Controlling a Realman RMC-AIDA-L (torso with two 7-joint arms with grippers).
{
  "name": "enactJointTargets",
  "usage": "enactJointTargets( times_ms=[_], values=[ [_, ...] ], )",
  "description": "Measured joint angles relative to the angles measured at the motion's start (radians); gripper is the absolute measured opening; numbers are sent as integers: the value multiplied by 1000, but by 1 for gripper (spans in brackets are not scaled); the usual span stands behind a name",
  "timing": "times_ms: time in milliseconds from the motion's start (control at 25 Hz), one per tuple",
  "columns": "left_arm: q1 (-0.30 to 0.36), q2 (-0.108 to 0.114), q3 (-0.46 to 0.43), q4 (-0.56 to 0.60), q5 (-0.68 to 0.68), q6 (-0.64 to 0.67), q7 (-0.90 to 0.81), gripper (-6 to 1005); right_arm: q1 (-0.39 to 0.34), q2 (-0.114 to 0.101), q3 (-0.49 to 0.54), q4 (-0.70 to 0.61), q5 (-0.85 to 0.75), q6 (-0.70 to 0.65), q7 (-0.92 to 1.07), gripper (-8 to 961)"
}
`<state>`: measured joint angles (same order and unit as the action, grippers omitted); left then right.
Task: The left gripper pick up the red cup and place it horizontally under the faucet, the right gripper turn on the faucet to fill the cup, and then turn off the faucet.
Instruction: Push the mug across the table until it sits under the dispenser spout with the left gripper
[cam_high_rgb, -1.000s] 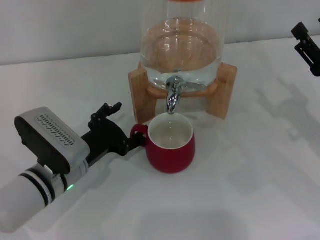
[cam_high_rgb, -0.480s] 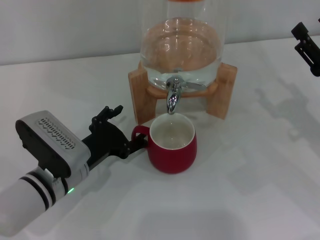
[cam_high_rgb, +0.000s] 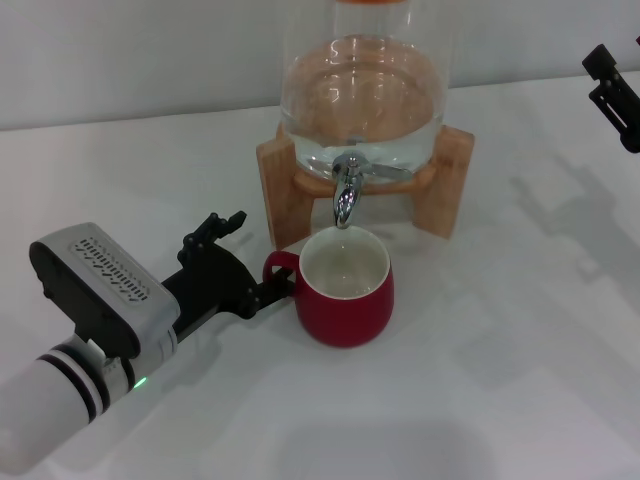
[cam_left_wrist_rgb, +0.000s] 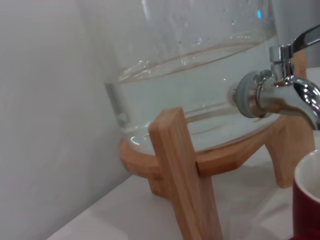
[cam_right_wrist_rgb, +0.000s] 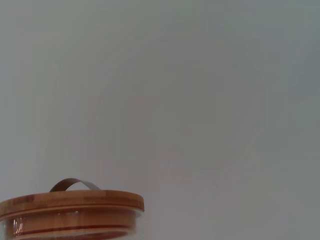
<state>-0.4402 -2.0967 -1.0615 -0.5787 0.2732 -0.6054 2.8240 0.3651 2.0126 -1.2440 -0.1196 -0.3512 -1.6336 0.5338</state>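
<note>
The red cup (cam_high_rgb: 345, 297) stands upright on the white table, its white inside open directly below the chrome faucet (cam_high_rgb: 345, 192). My left gripper (cam_high_rgb: 250, 252) lies low on the table to the cup's left. It is open: one finger (cam_high_rgb: 268, 288) is at the cup's loop handle and the other (cam_high_rgb: 225, 221) is spread away from it. The left wrist view shows the faucet (cam_left_wrist_rgb: 280, 95) close up and the cup's rim (cam_left_wrist_rgb: 307, 195) below it. My right gripper (cam_high_rgb: 612, 95) hangs at the far right, well away from the faucet.
The glass dispenser (cam_high_rgb: 360, 90), part full of water, sits on a wooden stand (cam_high_rgb: 272, 185) behind the cup. Its wooden lid (cam_right_wrist_rgb: 70, 202) shows in the right wrist view. White table surface (cam_high_rgb: 500, 340) lies to the right and front.
The left arm has shifted a little toward the near side and the cup has shifted slightly right. Nothing has moved in the last half second. The right arm has not moved.
</note>
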Motion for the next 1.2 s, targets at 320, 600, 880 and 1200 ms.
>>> enactJointTargets(
  times_ms=[320, 600, 880, 1200],
  values=[
    [2, 1, -5, 2, 1, -6, 0, 875, 1, 0, 0, 0, 0, 0, 0, 777],
    [4, 1, -5, 8, 1, -14, 0, 875, 2, 0, 0, 0, 0, 0, 0, 778],
    [6, 1, 0, 11, 4, -15, 0, 875, 2, 0, -2, 0, 0, 0, 0, 777],
    [13, 1, 2, 5, 7, -16, 0, 875, 1, 0, -3, 0, 0, 2, 0, 778]
  ],
)
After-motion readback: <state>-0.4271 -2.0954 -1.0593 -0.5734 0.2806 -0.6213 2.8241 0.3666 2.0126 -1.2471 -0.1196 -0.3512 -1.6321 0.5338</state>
